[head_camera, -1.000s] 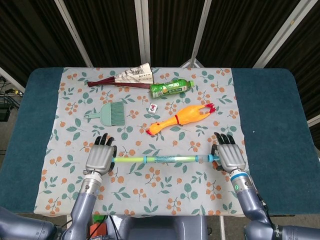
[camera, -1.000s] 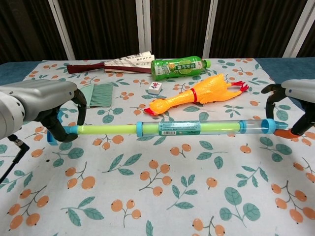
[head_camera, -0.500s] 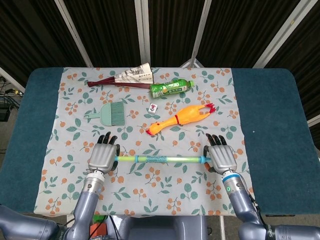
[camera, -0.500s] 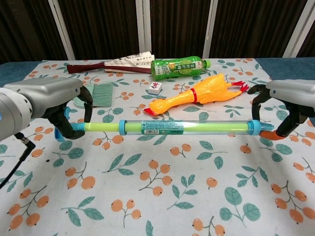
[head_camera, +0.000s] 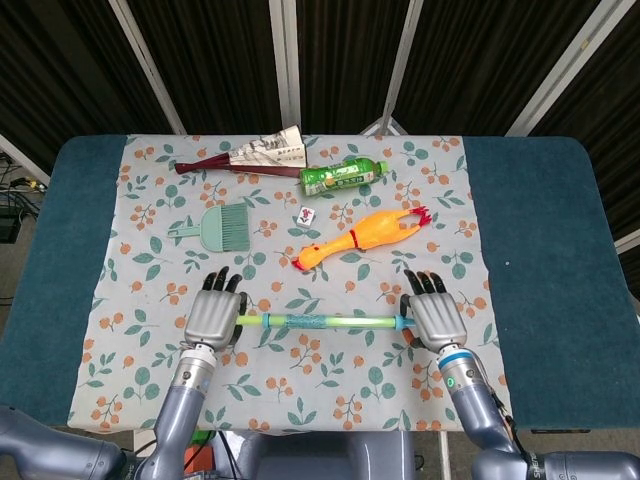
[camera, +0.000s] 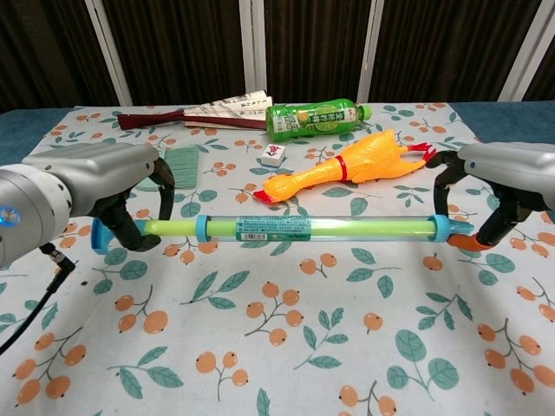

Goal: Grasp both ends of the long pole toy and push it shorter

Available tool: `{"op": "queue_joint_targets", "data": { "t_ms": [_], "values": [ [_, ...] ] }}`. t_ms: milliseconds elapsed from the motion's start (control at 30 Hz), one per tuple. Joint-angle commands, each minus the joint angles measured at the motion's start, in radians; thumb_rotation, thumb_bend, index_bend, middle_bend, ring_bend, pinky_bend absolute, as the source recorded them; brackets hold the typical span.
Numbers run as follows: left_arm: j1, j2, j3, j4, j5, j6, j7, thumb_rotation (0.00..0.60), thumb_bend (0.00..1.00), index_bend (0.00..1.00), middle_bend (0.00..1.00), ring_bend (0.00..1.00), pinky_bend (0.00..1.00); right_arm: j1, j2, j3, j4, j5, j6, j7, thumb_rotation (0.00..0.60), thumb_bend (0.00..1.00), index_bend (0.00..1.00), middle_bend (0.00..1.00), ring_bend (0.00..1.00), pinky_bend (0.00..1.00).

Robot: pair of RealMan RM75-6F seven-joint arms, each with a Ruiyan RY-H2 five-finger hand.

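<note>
The long pole toy (head_camera: 322, 322) (camera: 312, 229) is a clear tube with a green rod inside and blue end caps, held level above the cloth between both hands. My left hand (head_camera: 212, 317) (camera: 95, 196) grips its left end, where the green rod shows. At the other end my right hand (head_camera: 433, 318) (camera: 507, 184) grips the blue cap and blue tip. Both hands have their fingers curled round the ends.
A rubber chicken (head_camera: 360, 238) lies just beyond the pole. Further back are a green bottle (head_camera: 343, 176), a small tile (head_camera: 308, 215), a green brush (head_camera: 222, 227) and a folded fan (head_camera: 250, 155). All lie on a floral cloth (head_camera: 130, 290) over a blue table.
Both hands have moved inward toward each other. The green rod has slid further into the clear tube, so the pole is clearly shorter than a second ago.
</note>
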Motion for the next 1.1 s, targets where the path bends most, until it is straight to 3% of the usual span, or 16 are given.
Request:
{"op": "queue_joint_targets", "data": {
  "t_ms": [33,267,333,433,533,733,933,1100],
  "values": [
    [0.000,-0.004,0.000,0.001,0.005,0.001,-0.003,0.600,0.47,0.58,0.14,0.00,0.10,0.001,-0.002,0.000,-0.002,0.000,0.003,0.000,0.600,0.40,0.64,0.08,0.00,0.00],
    [0.001,-0.008,0.000,0.003,0.010,0.001,-0.003,0.600,0.47,0.57,0.12,0.00,0.10,0.003,-0.003,-0.003,-0.004,0.001,0.009,0.000,0.600,0.40,0.63,0.08,0.00,0.00],
    [0.003,-0.005,0.004,0.001,0.009,-0.001,-0.001,0.600,0.44,0.52,0.09,0.00,0.10,0.002,0.001,-0.007,-0.004,0.000,0.008,0.001,0.600,0.40,0.57,0.08,0.00,0.00],
    [0.006,0.006,0.009,-0.002,0.008,-0.007,-0.002,0.600,0.35,0.38,0.03,0.00,0.09,0.001,0.011,-0.013,-0.001,-0.004,0.002,0.006,0.600,0.40,0.25,0.04,0.00,0.00],
    [0.011,0.018,0.012,-0.005,0.003,-0.014,-0.008,0.600,0.28,0.28,0.00,0.00,0.08,-0.001,0.022,-0.017,0.001,0.000,-0.002,0.007,0.600,0.40,0.02,0.00,0.00,0.00],
    [0.024,0.045,0.015,-0.012,0.009,-0.029,-0.039,0.600,0.26,0.16,0.00,0.00,0.08,-0.005,0.043,-0.028,0.005,0.003,-0.002,0.005,0.600,0.40,0.00,0.00,0.00,0.00],
    [0.060,0.110,0.043,-0.049,0.052,-0.053,-0.114,0.600,0.26,0.15,0.00,0.00,0.08,-0.036,0.085,-0.039,0.017,-0.021,-0.003,0.064,0.600,0.40,0.00,0.00,0.00,0.00],
    [0.116,0.223,0.085,-0.094,0.126,-0.079,-0.226,0.600,0.26,0.17,0.00,0.00,0.08,-0.087,0.158,-0.066,0.022,-0.076,-0.010,0.151,0.600,0.40,0.00,0.00,0.00,0.00]
  ]
}}
